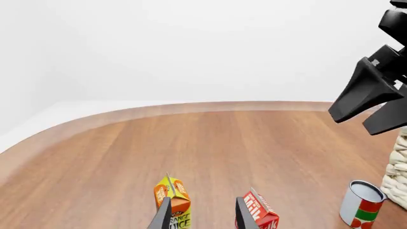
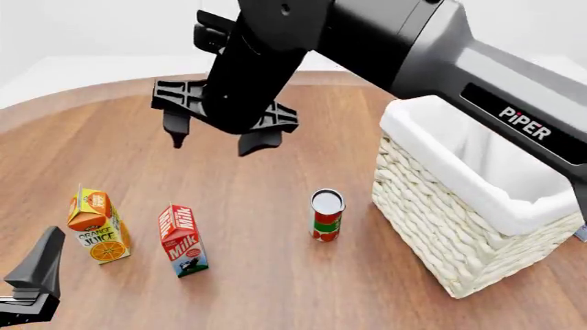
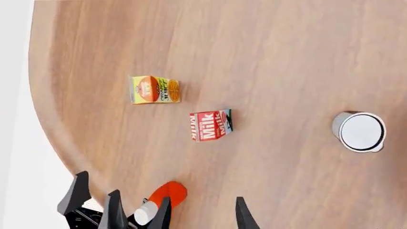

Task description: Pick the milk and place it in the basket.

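Observation:
The milk (image 2: 183, 240) stands upright on the wooden table, a red-topped carton with a blue-and-white base, also seen at milk (image 1: 262, 212) and milk (image 3: 210, 125). The basket (image 2: 440, 148), cream wicker with a white lining, sits at the right. My right gripper (image 2: 214, 146) hangs open and empty high over the table, behind and above the milk. My left gripper (image 1: 203, 217) is open and empty at the near left corner, just short of the cartons; the milk shows behind one finger.
An orange juice carton (image 2: 96, 227) stands left of the milk. A red-and-green can (image 2: 326, 214) with a white top stands between the milk and the basket. The right arm's body spans the upper right of the front view.

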